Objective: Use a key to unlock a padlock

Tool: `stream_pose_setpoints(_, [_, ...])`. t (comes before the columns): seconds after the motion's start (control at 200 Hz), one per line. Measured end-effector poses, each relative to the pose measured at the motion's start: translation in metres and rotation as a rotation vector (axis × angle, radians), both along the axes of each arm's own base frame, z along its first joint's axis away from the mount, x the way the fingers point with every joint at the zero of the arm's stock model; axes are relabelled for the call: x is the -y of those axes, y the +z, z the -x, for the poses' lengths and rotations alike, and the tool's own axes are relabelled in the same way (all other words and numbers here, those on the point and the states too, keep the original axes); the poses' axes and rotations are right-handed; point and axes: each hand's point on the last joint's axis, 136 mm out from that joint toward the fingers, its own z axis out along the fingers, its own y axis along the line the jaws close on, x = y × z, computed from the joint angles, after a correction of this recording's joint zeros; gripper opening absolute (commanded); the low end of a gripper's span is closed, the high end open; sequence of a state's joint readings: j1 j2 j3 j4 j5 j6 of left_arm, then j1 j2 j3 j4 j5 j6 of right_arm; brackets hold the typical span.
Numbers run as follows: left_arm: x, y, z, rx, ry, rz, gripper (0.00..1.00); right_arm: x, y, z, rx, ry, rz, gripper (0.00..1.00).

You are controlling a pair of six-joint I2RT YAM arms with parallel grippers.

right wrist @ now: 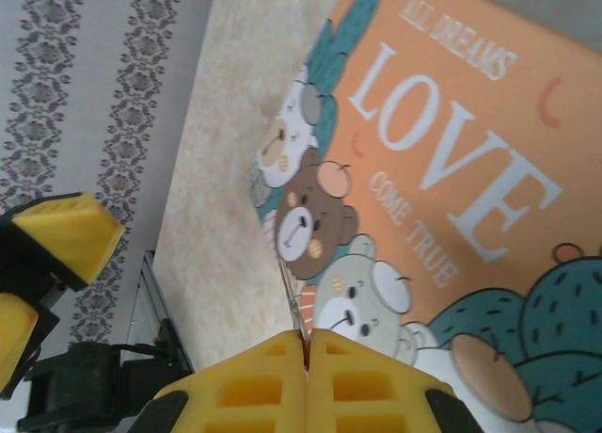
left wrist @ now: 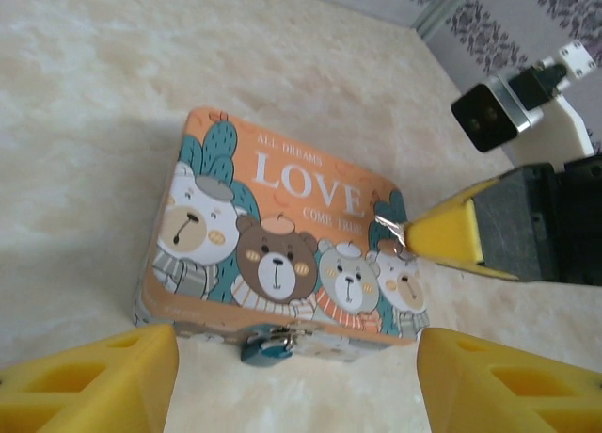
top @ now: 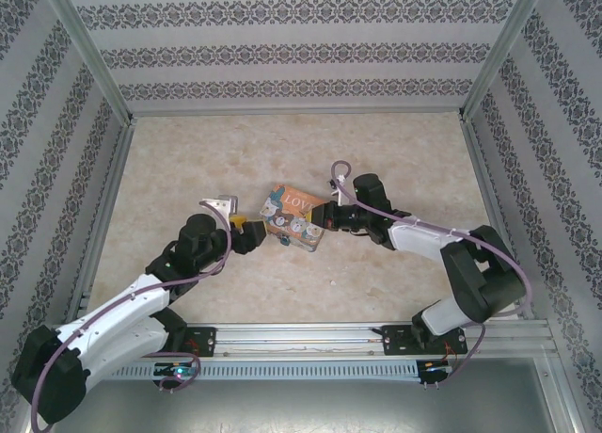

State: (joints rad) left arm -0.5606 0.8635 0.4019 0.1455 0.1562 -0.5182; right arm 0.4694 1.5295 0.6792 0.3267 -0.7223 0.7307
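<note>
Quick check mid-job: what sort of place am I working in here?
Probably a lab test cell, not a home: wallpaper-print panels in a metal frame, a marble-look tabletop, and the left arm and right arm bolted to a rail.

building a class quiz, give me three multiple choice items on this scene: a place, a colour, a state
1. Where does the small teal-blue padlock hang? A lid top; B front wall of the bear-print tin box; C loose on the table.
2. Lid's ground colour? A green; B purple; C orange.
3. The left gripper, its jaws? A wide open; B shut empty; C shut on the padlock.
1 B, it hangs at the wall's latch; 2 C, orange surrounds LOVE; 3 A, its yellow fingers sit far apart.
</note>
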Motion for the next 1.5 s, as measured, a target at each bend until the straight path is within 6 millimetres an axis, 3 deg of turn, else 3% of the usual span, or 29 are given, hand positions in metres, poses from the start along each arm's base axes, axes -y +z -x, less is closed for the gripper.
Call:
stream_pose_setpoints(0.15, [0.003, -0.015, 0.003, -0.019, -0.033, -0.023, 0.65, -0.006, -0.013, -0.007, -0.026, 0.004, 0.011, 0.00])
stream_pose_setpoints(0.605, [0.013, -0.047, 0.002, -0.039, -0.101, -0.083, 0.65, -0.022, -0.018, -0.033, -0.005, 0.010, 0.000, 0.00])
stream_pose_setpoints(0.954, [0.030, -0.102, -0.001, -0.163, -0.207, -0.162, 0.66, -0.018, -0.017, -0.049, 0.021, 0.004, -0.001, 0.00])
stream_pose_setpoints(1.504, [0.052, -0.119, -0.030, -0.142, -0.219, -0.133, 0.66, -0.018, -0.018, -0.048, 0.027, 0.024, 0.010, 0.00])
